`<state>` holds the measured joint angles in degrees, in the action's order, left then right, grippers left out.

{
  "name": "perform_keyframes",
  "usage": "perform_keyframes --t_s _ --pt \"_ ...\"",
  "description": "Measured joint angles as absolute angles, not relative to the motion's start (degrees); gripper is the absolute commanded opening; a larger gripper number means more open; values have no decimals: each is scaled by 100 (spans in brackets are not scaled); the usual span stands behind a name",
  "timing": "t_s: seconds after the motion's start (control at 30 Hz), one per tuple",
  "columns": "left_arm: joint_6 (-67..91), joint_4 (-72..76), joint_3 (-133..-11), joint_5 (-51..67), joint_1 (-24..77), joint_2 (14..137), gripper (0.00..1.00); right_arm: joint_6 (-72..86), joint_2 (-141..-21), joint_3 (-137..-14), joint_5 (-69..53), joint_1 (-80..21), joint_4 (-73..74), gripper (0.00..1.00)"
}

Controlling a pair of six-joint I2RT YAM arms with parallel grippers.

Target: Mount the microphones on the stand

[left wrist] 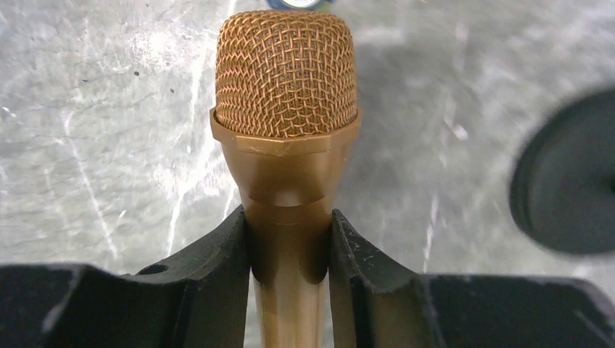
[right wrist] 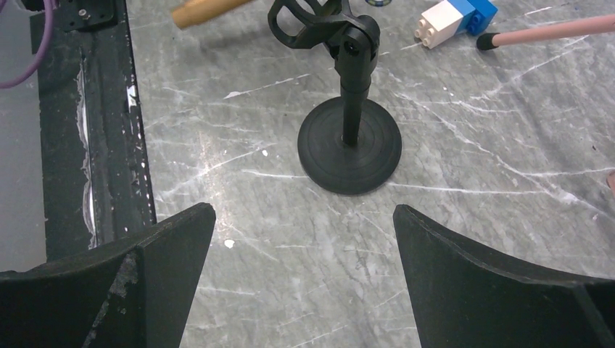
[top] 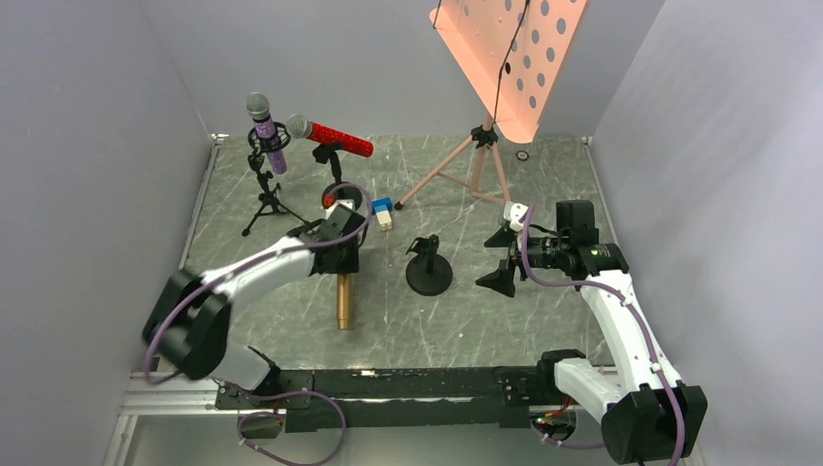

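The gold microphone (top: 344, 301) is low over the table, handle toward the near edge. My left gripper (top: 340, 254) is shut on its neck just below the gold mesh head (left wrist: 285, 80), with both fingers (left wrist: 225, 254) pressed on it. The purple microphone (top: 267, 131) sits in a tripod stand (top: 267, 199) at the back left. The red microphone (top: 335, 139) sits in a stand beside it. An empty black round-base stand (top: 428, 267) is in the middle and also shows in the right wrist view (right wrist: 349, 138). My right gripper (top: 500, 257) is open and empty, to its right.
A pink music stand (top: 510, 58) on a tripod (top: 466, 160) stands at the back right. A small blue-and-white block (top: 382, 211) lies behind the empty stand and shows in the right wrist view (right wrist: 453, 18). Grey walls close in the table's sides.
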<state>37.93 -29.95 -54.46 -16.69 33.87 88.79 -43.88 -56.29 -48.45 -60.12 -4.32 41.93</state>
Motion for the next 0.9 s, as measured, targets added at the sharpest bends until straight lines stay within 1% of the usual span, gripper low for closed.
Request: perform_keyframes --t_s 0.1,0.27,0.43,0.57,0.67,0.77,0.9 --pt "3122 -2768 -4932 -1376 3546 7651 0 -4390 -5629 -4845 -6045 -432 4195 100" --pt "1883 -2123 -4012 -237 3581 5330 0 -4392 -5631 -4845 -6125 -432 4200 100" --pt "958 -1404 -3583 1236 3640 4143 0 -4434 -5754 -4952 -6525 -432 4425 100" --pt "666 -823 -3568 2156 3876 4053 0 -4635 -6084 -5629 -7019 -486 5019 100" --pt "635 -325 -3662 2624 4226 4351 0 -4630 -6272 -6274 -7262 -762 5293 100" --pt "607 32 -3968 2847 4635 4818 0 -4276 -6300 -6661 -7365 -1286 5251 100" --pt "622 720 -4436 3065 5083 5476 0 -3557 -6263 -6737 -7382 -1826 4888 100"
